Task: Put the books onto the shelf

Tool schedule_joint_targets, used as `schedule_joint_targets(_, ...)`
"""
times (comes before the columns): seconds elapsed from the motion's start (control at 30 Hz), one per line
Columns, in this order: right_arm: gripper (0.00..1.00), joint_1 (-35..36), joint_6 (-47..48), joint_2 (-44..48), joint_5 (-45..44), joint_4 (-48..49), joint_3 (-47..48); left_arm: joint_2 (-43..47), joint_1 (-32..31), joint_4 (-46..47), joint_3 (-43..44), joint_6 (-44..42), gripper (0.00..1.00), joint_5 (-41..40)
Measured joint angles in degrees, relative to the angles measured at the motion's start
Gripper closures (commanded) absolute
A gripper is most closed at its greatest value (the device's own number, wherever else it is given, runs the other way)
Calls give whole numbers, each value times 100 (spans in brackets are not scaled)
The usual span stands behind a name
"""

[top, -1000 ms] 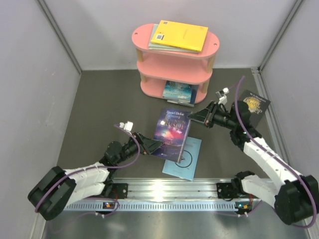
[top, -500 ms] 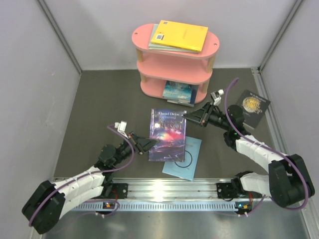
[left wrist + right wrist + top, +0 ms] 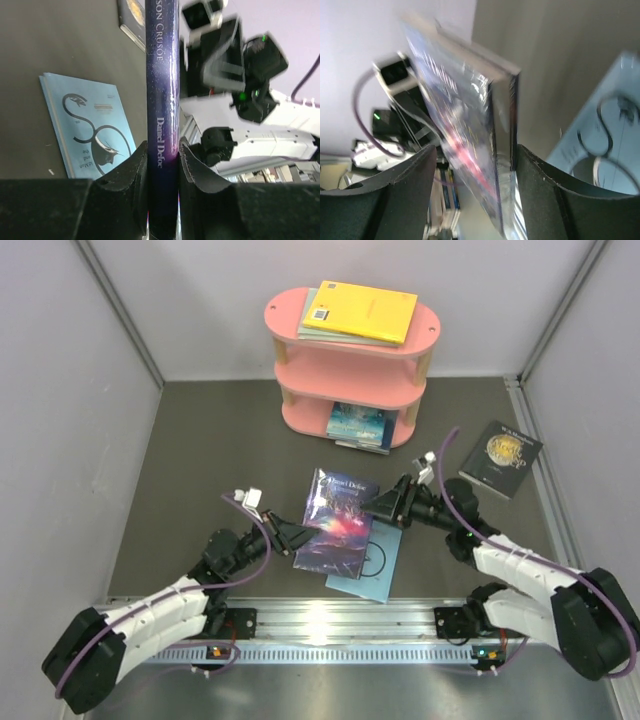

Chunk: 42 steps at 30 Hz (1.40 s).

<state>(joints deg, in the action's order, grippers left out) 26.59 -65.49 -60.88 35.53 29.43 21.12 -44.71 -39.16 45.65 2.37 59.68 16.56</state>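
A navy book with a purple-pink cover [image 3: 335, 520] hangs above the table between both arms. My left gripper [image 3: 297, 538] is shut on its spine [image 3: 161, 75], one jaw on each cover [image 3: 162, 147]. My right gripper [image 3: 385, 505] is open and straddles the book's opposite edge [image 3: 465, 130], with a gap at its left finger [image 3: 476, 150]. A light blue book [image 3: 367, 558] lies flat under the held one. A black book with a gold emblem [image 3: 500, 458] lies at the right. The pink shelf [image 3: 280, 315] carries a yellow book [image 3: 362, 310] on top.
More books [image 3: 358, 427] lie on the shelf's bottom tier, and a grey-green one sits under the yellow book. Grey walls close in the left, right and back sides. The aluminium base rail [image 3: 340, 625] runs along the near edge.
My left gripper closed on the navy book's spine. My right gripper then opened and moved left and nearer with the book, which shifted towards the near side and tilted.
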Motion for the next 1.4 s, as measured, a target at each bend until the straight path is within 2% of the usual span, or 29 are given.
schedule_joint_targets(0.17, 39, 831, -111, 160, -111, 17, -866, 262, 0, -564, 7, -76, 100, -393)
schedule_joint_targets(0.27, 40, 1163, -238, 251, -94, 162, -1189, 299, 57, -984, 9, -149, 100, -914)
schedule_joint_targets(0.43, 41, 1613, -400, 153, -214, 575, -1248, 299, 98, -1338, 9, -129, 100, -1368)
schedule_joint_targets(0.7, 43, 2310, -721, -610, -660, 1687, -1252, 444, 181, -1202, -44, 308, 100, -1517)
schedule_joint_targets(1.03, 42, 2435, -824, -748, -964, 2028, -1276, 1121, 437, -1093, -68, 1019, 100, -1436)
schedule_joint_targets(1.17, 41, 2470, -822, -752, -1025, 1978, -1215, 1126, 452, -885, -68, 1268, 100, -1360)
schedule_joint_targets(1.33, 41, 2476, -813, -990, -1043, 1934, -693, 988, 452, -555, -70, 1565, 100, -1250)
schedule_joint_targets(1.37, 43, 2479, -820, -1067, -1043, 1937, -562, 966, 452, -514, -68, 1606, 100, -1239)
schedule_joint_targets(1.4, 48, 2479, -824, -1139, -1043, 1963, -461, 949, 452, -481, -68, 1655, 100, -1226)
